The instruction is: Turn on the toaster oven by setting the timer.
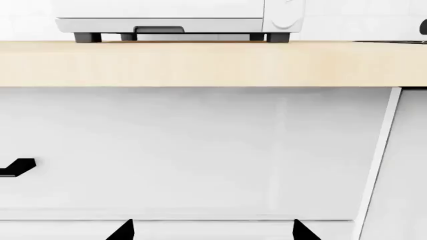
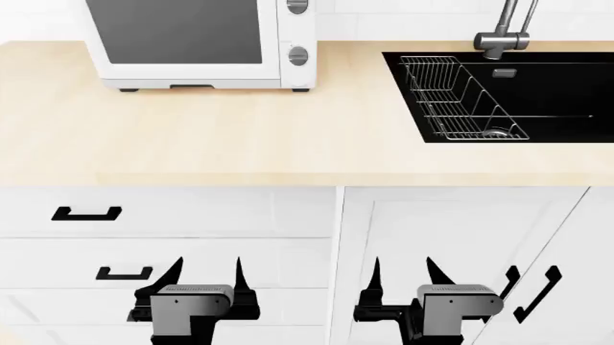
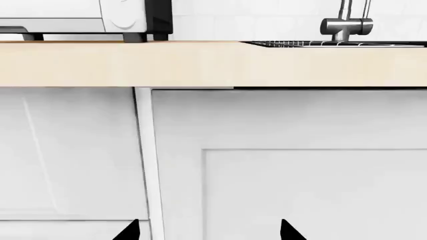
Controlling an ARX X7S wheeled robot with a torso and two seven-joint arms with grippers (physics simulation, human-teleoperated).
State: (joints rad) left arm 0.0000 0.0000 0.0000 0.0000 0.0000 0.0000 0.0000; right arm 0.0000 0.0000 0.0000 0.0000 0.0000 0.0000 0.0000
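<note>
The white toaster oven (image 2: 182,43) stands at the back left of the wooden counter, its dark glass door facing me. Its lowest silver knob, the timer (image 2: 299,56), sits on the strip at the oven's right side, with another knob above it at the frame edge. The oven's underside and feet (image 1: 180,27) show in the left wrist view, and a corner of the oven (image 3: 80,20) in the right wrist view. My left gripper (image 2: 206,277) and right gripper (image 2: 406,277) hang open and empty, low in front of the cabinet fronts, far below the oven.
A black sink (image 2: 576,93) with a wire rack (image 2: 461,100) and a faucet (image 2: 504,29) lies at the counter's right. White drawers with black handles (image 2: 86,213) and a cabinet door (image 2: 461,244) face the grippers below the counter's edge (image 2: 307,176).
</note>
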